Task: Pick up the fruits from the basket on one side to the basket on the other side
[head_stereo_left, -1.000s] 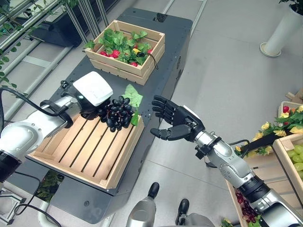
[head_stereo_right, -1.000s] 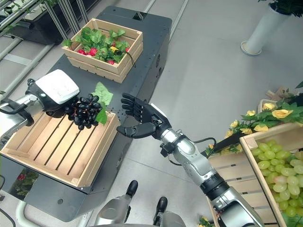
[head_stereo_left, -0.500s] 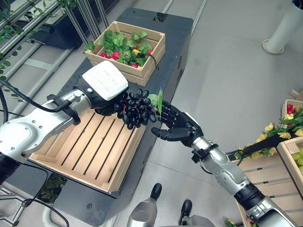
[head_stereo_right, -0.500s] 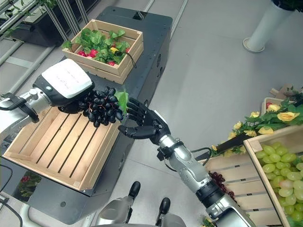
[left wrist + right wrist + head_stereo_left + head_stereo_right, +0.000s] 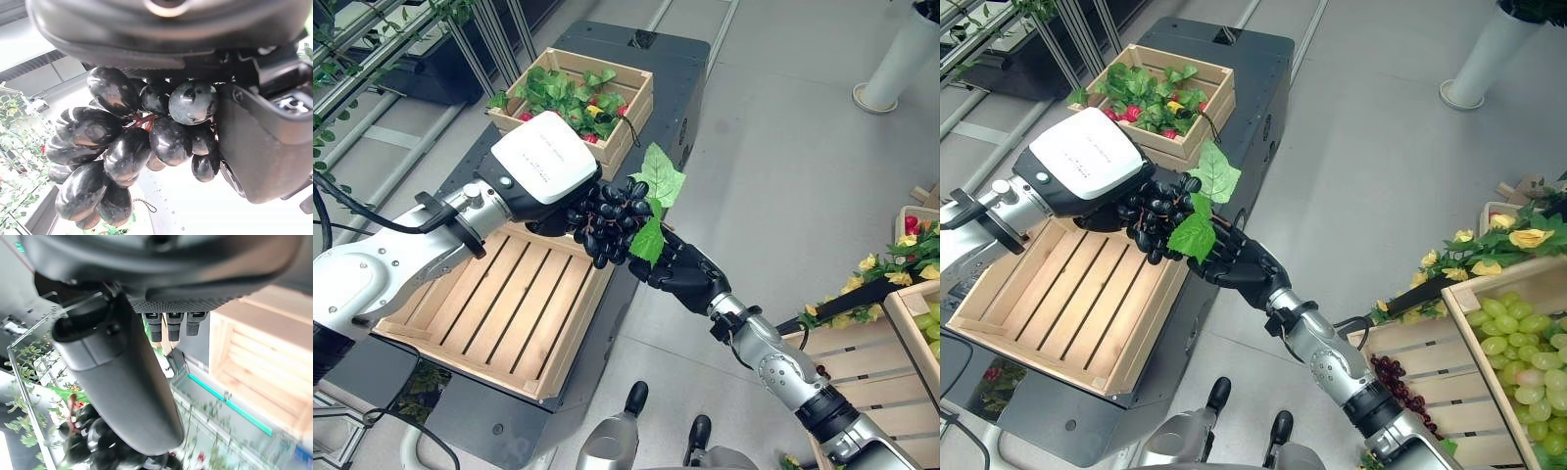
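Note:
A bunch of black grapes [image 5: 612, 220] with green leaves [image 5: 658, 176] hangs from my left hand [image 5: 543, 166], whose fingers are curled round its top; the left wrist view has the berries [image 5: 122, 147] close against the palm. The bunch is in the air just past the right edge of the empty slatted wooden crate [image 5: 499, 304]. My right hand [image 5: 685, 276] lies at the right side of the bunch, palm up and open, with its fingers hidden partly by the leaves. Its thumb [image 5: 122, 382] stands straight in the right wrist view.
A second crate [image 5: 631, 108] of leaves and red fruits stands at the far end of the dark table [image 5: 685, 108]. At the right, a crate [image 5: 1456, 304] holds green grapes [image 5: 1518, 343], with dark grapes [image 5: 1396, 377] lower down and yellow flowers [image 5: 1523, 235] beside it.
My left hand has carried the bunch up and to the right, off the empty crate. My right hand has stayed almost in place.

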